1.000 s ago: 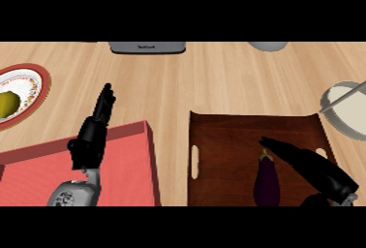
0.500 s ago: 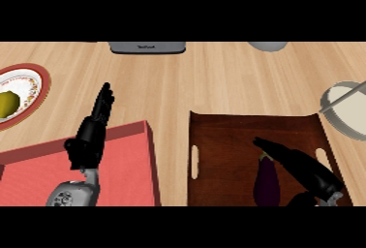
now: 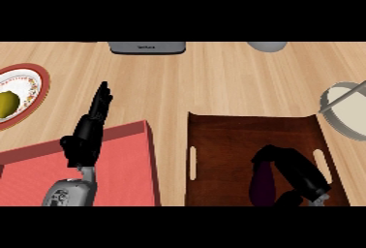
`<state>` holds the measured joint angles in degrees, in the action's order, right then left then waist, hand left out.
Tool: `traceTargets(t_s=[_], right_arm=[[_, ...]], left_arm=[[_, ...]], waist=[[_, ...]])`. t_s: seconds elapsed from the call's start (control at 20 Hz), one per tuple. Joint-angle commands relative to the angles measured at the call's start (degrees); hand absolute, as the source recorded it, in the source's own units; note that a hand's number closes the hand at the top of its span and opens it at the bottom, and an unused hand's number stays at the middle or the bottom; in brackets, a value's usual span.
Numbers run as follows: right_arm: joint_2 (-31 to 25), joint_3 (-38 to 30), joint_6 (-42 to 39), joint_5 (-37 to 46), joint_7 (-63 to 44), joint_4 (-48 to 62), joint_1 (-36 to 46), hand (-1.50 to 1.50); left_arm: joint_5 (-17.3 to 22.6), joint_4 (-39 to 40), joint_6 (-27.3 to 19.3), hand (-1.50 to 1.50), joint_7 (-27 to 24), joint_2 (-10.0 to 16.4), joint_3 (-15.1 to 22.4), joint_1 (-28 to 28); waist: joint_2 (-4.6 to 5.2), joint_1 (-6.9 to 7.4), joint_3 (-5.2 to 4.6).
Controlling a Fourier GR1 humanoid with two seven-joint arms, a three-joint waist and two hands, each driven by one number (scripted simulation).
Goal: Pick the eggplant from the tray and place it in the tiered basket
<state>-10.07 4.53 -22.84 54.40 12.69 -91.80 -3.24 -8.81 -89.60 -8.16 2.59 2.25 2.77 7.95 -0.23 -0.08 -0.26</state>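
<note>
We note the right hand (image 3: 297,169) over the dark brown tray (image 3: 221,145), forearm coming in from the lower edge. Its fingers (image 3: 266,152) are bent down and curled over the far end of the eggplant (image 3: 263,186). The eggplant lies lengthwise in the tray, directly beneath and just behind those fingertips. We can see the thumb at the lower edge, just right of the eggplant.

Tiered basket (image 3: 350,118): up and to the right of the curled fingers, well apart, beyond the tray's right wall, partly cut by the edge.

Left hand (image 3: 87,135): over the upper edge of a red mat (image 3: 125,164), with its fingers (image 3: 102,99) straight, close together and pointing away across the bare wood. They hold nothing.

Left of those fingertips, near the edge, we log a plate (image 3: 32,80) carrying a yellow-green fruit (image 3: 6,101). Far ahead of both hands' fingers are a grey appliance (image 3: 146,47) and a grey bowl (image 3: 266,46), at the counter's back.
</note>
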Motion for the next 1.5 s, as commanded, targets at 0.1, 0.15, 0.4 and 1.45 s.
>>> traceTargets(t_s=[0.1,0.15,0.4,1.45], right_arm=[[1.22,0.51,6.10,2.66,0.42,1.81,1.35,1.50],[1.90,1.30,8.92,4.00,1.01,3.70,0.37,1.50],[-13.62,-2.13,6.51,12.85,0.70,-0.53,-3.04,1.50],[-34.20,-47.63,-14.19,-16.38,1.43,-22.78,-2.38,1.50]], left_arm=[[-2.25,-1.88,-1.58,0.00,1.46,-1.75,2.18,-1.18],[-1.31,1.77,-1.30,0.00,-1.07,-1.56,0.56,0.95],[-2.59,-1.72,-1.89,0.00,1.89,-1.20,1.55,0.60],[-1.13,-0.28,-0.97,0.00,0.69,-0.50,0.05,-0.64]], waist=[[0.20,0.08,0.26],[0.23,0.00,0.26],[-0.02,-0.35,0.23],[-0.03,-0.81,0.15]])
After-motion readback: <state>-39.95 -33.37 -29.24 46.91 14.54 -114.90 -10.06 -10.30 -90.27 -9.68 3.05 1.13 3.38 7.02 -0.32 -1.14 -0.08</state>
